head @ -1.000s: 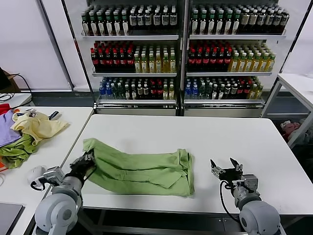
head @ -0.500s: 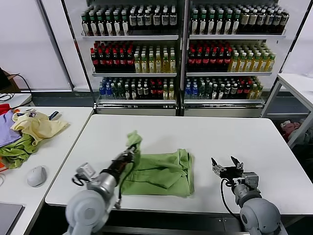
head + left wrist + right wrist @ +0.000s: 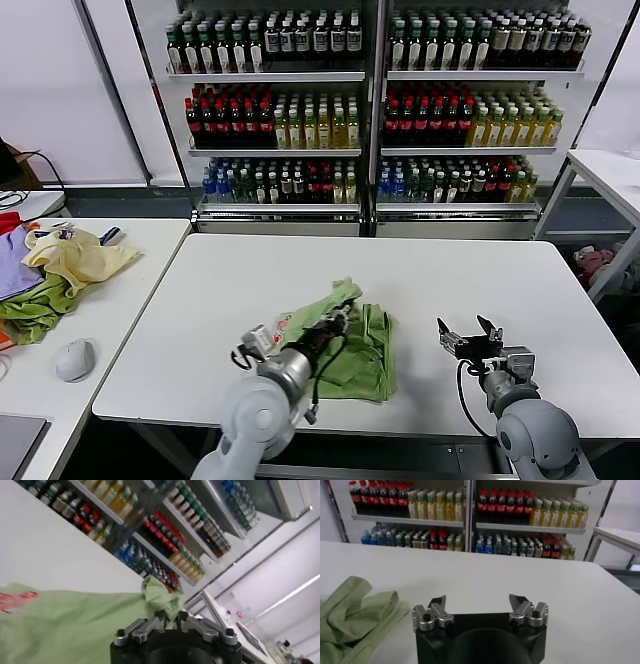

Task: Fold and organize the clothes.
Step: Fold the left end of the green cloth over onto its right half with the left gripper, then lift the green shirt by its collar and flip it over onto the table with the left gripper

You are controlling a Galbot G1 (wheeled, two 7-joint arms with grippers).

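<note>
At mid-table [image 3: 250, 270], the left gripper [image 3: 338, 315] pinches a raised fold of the light green polo shirt [image 3: 355, 355] above the bundled garment, while the right gripper [image 3: 474, 338] waits beside it, fingers spread wide and empty.

Ahead of me: two open-fronted shelf units filled with rows of bottles.
My table [image 3: 480, 270]: white, broad, on metal legs.
To my left: a second white table [image 3: 120, 300] with a heap of yellow, green and purple cloth [image 3: 55, 270] and a computer mouse [image 3: 76, 359].
To my right: another white table [image 3: 610, 170].
Walls: white panels.
Floor: grey.
</note>
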